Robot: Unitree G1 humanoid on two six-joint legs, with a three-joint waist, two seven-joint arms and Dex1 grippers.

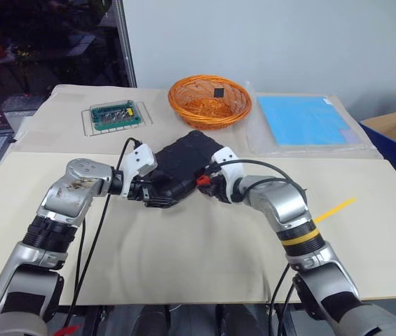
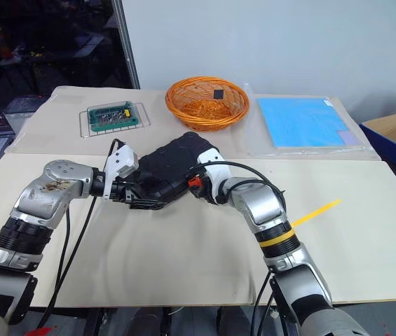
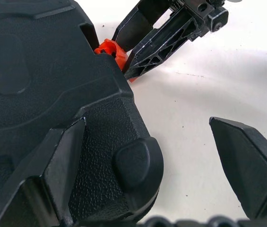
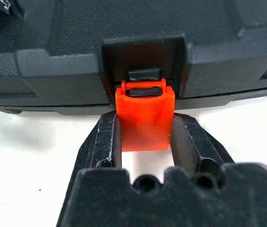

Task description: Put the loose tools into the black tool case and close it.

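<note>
My left fingers (image 1: 157, 198) stand spread wide around the near left corner of the one black tool case (image 1: 183, 164), lid down, mid-surface (image 1: 205, 259). My right fingers (image 4: 145, 142) pinch its single orange latch (image 4: 145, 120). Bare surface lies open toward me.

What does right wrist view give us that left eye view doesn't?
Right wrist only: the orange latch close up, hanging down unfastened from its recess, the right hand closed on its sides.
Left eye only: the left hand at the case's near corner, the orange basket, a circuit board on a wire rack and a blue sheet behind.
Both: the black tool case, lid down, on the table.
</note>
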